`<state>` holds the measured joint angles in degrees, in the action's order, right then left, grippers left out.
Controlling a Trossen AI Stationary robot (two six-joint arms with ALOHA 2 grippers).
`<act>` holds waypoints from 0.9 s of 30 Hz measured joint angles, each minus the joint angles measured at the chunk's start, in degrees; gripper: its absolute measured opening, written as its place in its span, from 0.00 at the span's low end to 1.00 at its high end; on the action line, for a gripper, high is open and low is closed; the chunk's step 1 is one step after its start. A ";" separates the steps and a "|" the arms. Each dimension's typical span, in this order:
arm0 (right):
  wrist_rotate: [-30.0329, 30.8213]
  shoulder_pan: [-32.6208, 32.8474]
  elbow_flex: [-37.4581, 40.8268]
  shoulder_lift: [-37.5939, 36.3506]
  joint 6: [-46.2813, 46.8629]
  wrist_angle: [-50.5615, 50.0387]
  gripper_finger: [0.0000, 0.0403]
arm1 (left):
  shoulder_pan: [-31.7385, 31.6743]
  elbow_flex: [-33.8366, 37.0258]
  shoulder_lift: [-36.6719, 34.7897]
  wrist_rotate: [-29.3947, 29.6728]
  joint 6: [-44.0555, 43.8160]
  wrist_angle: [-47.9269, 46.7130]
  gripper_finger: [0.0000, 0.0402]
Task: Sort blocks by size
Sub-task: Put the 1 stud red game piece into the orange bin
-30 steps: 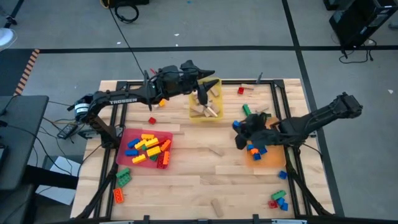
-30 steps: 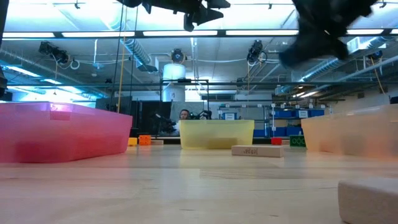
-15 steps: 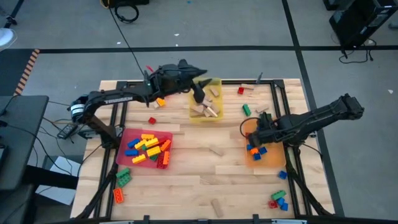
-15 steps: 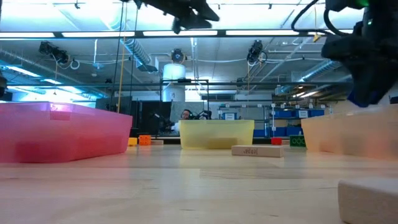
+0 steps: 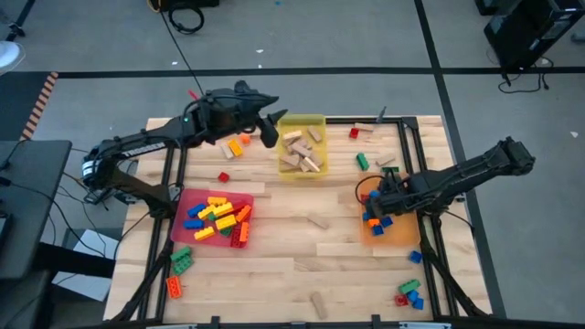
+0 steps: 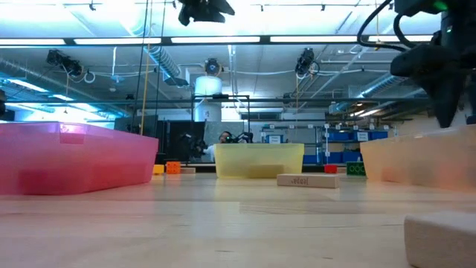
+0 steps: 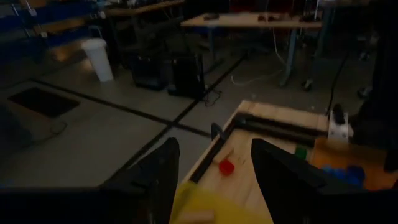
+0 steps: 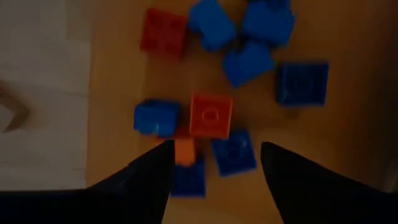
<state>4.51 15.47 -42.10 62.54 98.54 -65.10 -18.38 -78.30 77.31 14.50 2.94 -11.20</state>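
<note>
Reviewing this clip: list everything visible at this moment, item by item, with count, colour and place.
Flat red tray: one, left front, holding many yellow, blue, red and orange studded bricks.
Yellow tray: one, far middle, holding tan wooden blocks.
Orange tray: one, right, holding small mostly blue bricks.
Loose tan wooden blocks: at least two on the bare table, e.g..
Loose studded bricks: several, green, red, orange and blue, at table edges, e.g..
Person: one, far behind table.
Left gripper: open, raised beside yellow tray.
Right gripper: open, over orange tray.
</note>
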 joint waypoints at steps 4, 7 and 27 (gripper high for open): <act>-4.36 1.92 -0.01 0.00 4.41 0.77 0.65 | 0.05 0.11 -0.03 0.00 -0.12 -5.09 0.52; -5.60 4.87 -0.97 0.14 6.97 2.93 0.65 | 0.44 0.80 -0.01 0.03 -1.41 -6.63 0.52; -10.43 33.84 -22.77 25.60 22.93 2.22 0.56 | 22.83 3.30 -1.59 18.87 -10.55 -7.49 0.52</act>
<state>-5.92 49.31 -64.87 88.15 121.47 -62.88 4.45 -75.00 75.72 33.37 -7.61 -18.69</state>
